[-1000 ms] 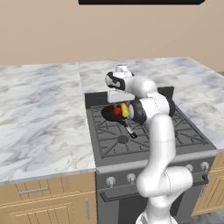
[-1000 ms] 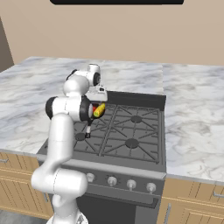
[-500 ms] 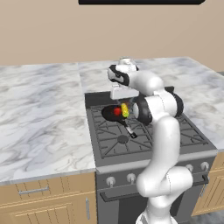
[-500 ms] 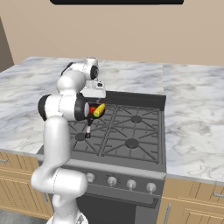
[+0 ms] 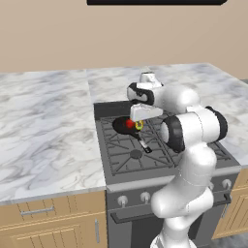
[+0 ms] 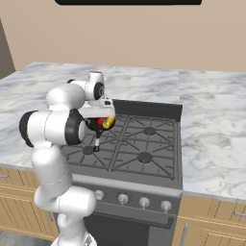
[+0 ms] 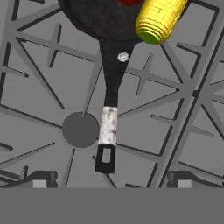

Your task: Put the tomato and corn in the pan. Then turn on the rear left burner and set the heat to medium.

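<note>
The small red round tomato and short yellow corn cob lie in the black skillet, ready for cooking; the empty tool hovers with fingertips spread apart.

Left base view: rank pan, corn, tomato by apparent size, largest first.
1. the pan, clearly largest, though the hand hides part of it.
2 and 3. the tomato and the corn look about alike here; the corn is partly covered, so I won't rank them.
</note>
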